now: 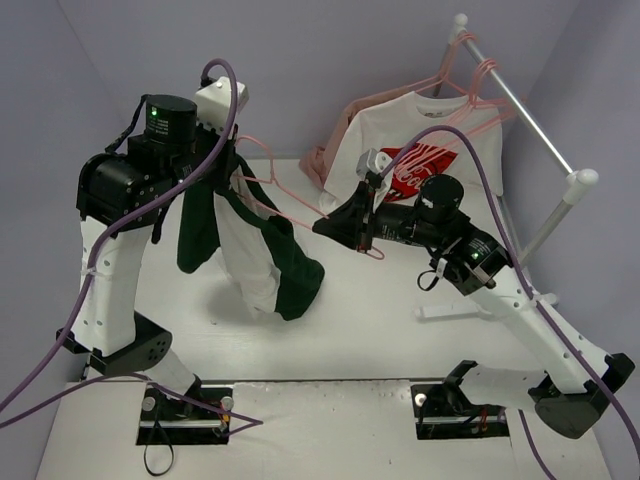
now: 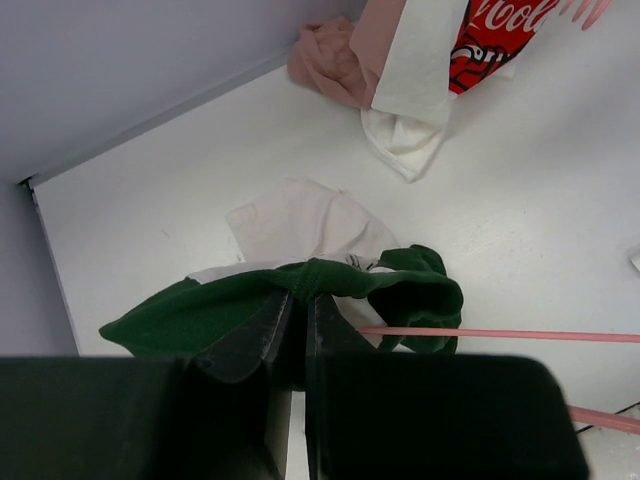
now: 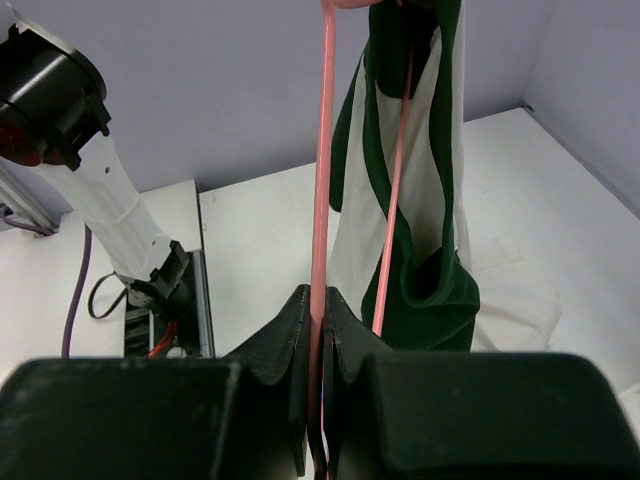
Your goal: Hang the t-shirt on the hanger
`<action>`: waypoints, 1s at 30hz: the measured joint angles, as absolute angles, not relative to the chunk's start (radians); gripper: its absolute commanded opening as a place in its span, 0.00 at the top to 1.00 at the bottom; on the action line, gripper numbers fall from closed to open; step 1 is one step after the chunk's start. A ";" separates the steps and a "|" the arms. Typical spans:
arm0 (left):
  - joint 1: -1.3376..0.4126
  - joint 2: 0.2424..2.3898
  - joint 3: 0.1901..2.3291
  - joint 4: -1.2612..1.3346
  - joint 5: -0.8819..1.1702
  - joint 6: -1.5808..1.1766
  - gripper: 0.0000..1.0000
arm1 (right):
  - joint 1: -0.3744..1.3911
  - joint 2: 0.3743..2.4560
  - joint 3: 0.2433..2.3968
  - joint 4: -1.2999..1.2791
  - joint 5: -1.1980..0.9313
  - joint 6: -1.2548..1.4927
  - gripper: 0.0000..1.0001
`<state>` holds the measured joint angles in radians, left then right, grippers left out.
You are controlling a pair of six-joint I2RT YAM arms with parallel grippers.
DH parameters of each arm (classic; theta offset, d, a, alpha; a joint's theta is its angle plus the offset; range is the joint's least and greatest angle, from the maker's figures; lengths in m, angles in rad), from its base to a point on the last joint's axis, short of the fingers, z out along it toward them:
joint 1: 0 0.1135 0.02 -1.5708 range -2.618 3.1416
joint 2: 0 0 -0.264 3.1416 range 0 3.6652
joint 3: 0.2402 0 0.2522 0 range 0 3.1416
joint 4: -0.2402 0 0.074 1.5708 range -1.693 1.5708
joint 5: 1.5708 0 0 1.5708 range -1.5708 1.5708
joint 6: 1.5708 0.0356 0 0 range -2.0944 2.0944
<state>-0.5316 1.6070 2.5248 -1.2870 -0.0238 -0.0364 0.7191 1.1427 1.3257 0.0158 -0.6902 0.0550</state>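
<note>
Midair, t-shirt (image 1: 262,250) pinched tight in left gripper (image 2: 298,302), lower end hanging clear of table (image 1: 380,340) — hanger (image 3: 322,150) clamped by right gripper (image 3: 318,302), rack (image 1: 532,122) at right edge, well apart.

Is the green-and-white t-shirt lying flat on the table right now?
No, the t-shirt hangs bunched from the shut left gripper.

- hanger (image 3: 322,150): top cut off at 12 o'clock edge, right wrist view; far end buried in t-shirt (image 1: 262,250).
- left pincer (image 2: 298,300): discernible in top view, 10 o'clock.
- logo shirt (image 2: 420,60): cropped at 1 o'clock, left wrist view.
</note>
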 measured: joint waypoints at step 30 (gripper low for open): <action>-0.528 1.353 2.024 -1.012 0.075 0.026 1.00 | 0.550 1.137 0.903 0.673 -0.901 0.506 1.00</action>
